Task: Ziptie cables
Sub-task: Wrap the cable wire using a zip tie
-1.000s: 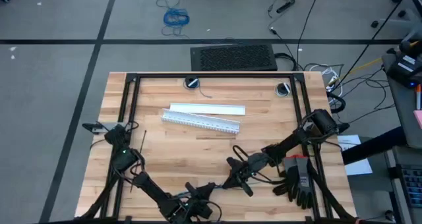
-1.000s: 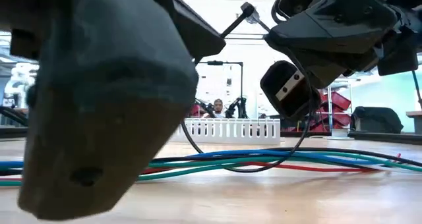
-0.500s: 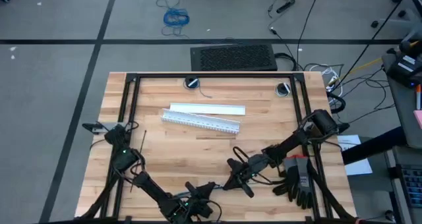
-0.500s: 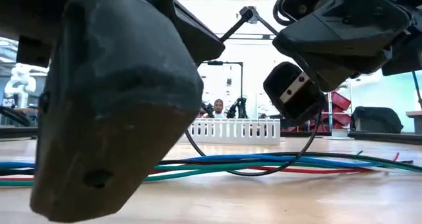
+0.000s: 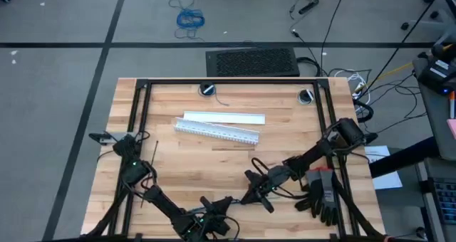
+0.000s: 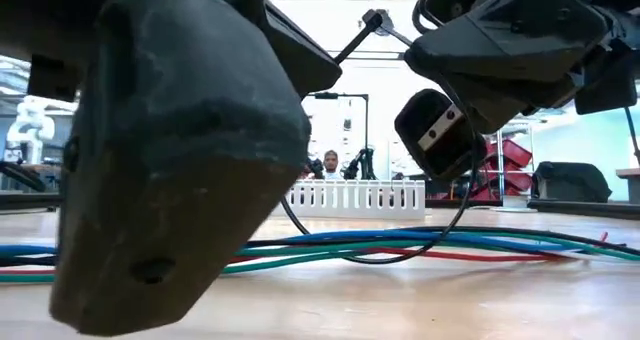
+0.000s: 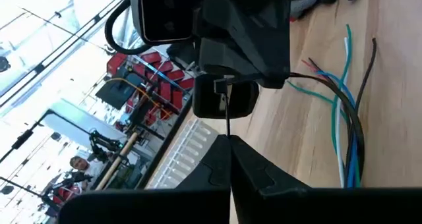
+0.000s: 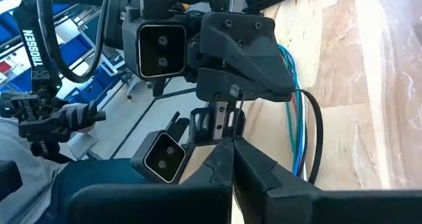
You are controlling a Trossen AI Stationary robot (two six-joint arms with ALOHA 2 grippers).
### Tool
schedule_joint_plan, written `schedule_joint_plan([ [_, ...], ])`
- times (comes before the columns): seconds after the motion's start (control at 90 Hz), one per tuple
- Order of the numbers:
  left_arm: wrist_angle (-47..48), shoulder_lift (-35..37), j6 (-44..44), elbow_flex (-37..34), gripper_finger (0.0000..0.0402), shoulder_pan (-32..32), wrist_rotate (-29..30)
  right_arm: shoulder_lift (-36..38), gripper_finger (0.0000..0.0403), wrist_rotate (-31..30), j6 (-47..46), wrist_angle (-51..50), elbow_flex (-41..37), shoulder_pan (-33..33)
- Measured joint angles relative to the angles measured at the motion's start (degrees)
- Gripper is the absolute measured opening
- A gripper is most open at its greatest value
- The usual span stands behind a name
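The cables (image 6: pixel 400 245), blue, green, red and dark wires, lie loose along the table near its front edge and also show in the left wrist view (image 7: pixel 346 118) and the right wrist view (image 8: pixel 297 105). My left gripper (image 5: pixel 229 201) and right gripper (image 5: pixel 247 193) face each other tip to tip just above them. Both are shut, with a thin black ziptie (image 7: pixel 227 118) running between them. Another ziptie (image 5: pixel 154 151) lies flat on the table's left part. My left gripper (image 7: pixel 229 140) pinches one end of the ziptie (image 7: pixel 229 133) between its two fingertips, coming level from the table's left. The strip hangs in a wide loop down around the cables to the table. My right gripper (image 8: pixel 231 140) meets the ziptie's other end (image 7: pixel 226 89) from the table's right, fingers level and shut. Its own fingers hide the exact place of contact. Only the ziptie's head and short lengths beside it span the short gap between the two grippers, above the cables.
A white slotted duct (image 5: pixel 217 132) and its flat white cover (image 5: pixel 224 118) lie mid-table, beyond the grippers. Black and red gloves (image 5: pixel 324 196) lie at the right front. Black frame bars (image 5: pixel 231 81) run round the table. A person shows far behind the duct (image 6: pixel 331 163).
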State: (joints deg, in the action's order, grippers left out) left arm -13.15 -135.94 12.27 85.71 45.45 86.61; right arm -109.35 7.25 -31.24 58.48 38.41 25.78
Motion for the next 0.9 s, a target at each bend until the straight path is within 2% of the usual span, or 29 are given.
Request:
schedule_joint_plan([
  [0.9,-0.5,0.0,0.0,0.0,0.0,-0.3,-0.3,0.0,0.0,0.0,0.5,-1.4,0.0,-1.0],
])
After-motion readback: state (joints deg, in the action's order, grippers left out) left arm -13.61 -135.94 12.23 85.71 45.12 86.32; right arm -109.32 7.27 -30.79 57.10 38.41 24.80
